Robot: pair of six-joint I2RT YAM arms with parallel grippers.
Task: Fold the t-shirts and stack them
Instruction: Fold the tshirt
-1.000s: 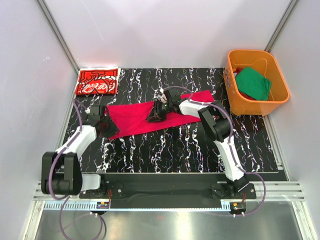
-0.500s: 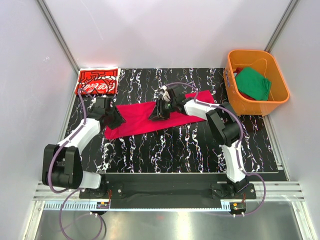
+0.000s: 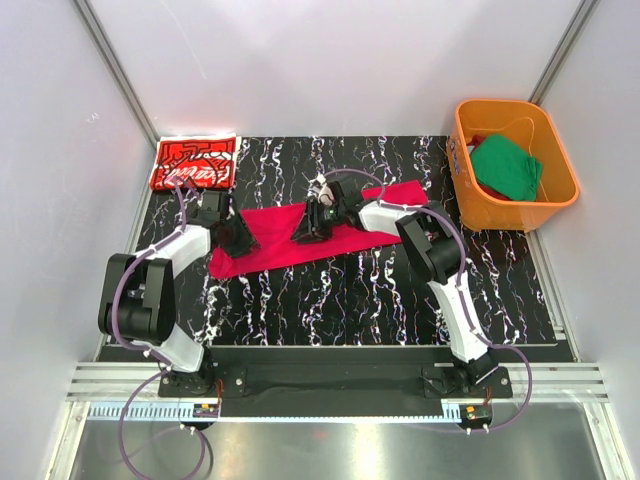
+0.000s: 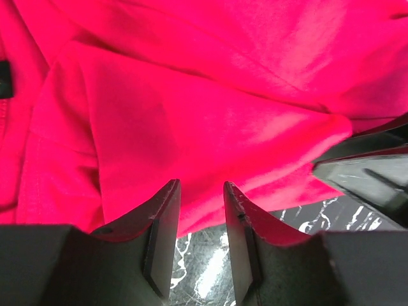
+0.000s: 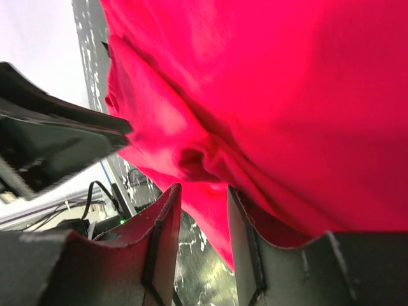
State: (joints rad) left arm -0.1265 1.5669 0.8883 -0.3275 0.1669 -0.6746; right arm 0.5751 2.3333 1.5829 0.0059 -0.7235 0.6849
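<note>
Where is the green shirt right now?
In the top view, the green t-shirt lies bunched inside the orange tub, which stands by the far right corner of the table.

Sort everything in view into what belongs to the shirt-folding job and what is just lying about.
Job in hand: crimson t-shirt, spread mid-table; printed red t-shirt, folded at the far left corner; green t-shirt, waiting in the tub.
Lying about: orange tub, merely a container; black marbled table.
</note>
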